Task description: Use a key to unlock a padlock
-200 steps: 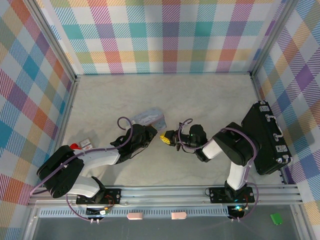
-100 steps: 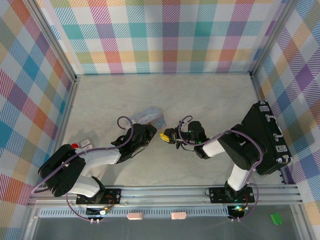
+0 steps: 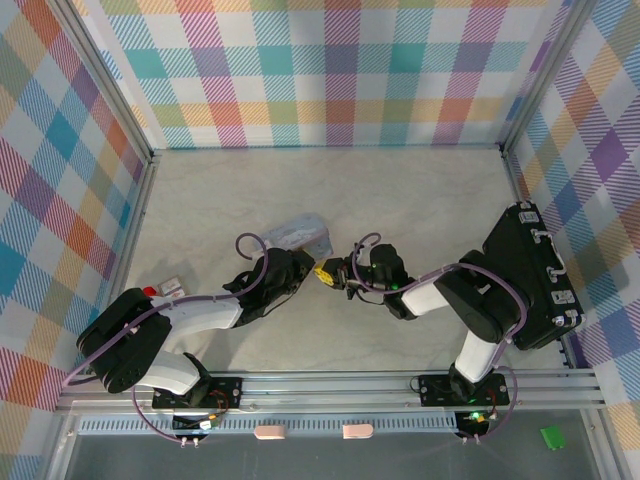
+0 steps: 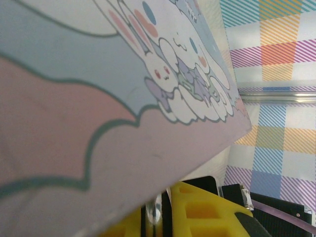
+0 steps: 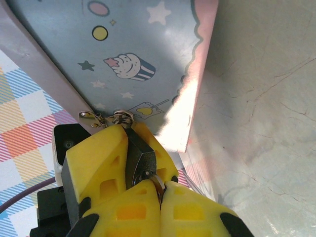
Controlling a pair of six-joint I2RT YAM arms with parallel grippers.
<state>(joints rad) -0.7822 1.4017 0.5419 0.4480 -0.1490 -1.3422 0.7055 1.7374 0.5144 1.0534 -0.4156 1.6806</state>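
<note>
Down at the right gripper (image 5: 160, 193), the yellow pads are pressed together, with only a silvery-grey sliver between them. That sliver is the key (image 5: 155, 180), meeting the lower end of the padlock (image 5: 140, 163). Just past it, the left gripper (image 5: 132, 138) is clamped on the padlock's dark body, with one yellow finger on each side. The thin shackle (image 5: 121, 118) hooks a small metal clasp on the edge of the tin (image 5: 138, 44).

In the left wrist view the cartoon-printed tin (image 4: 74, 98) stands in the way. Below it only a silvery glint shows in a slot between yellow fingers (image 4: 197, 212), and the lock body cannot be made out.

From above, both grippers meet just beside the tin (image 3: 298, 235), on the pale table (image 3: 420, 200). Padlock and key are too small to tell there. A black case (image 3: 530, 280) lies well apart at the right.
</note>
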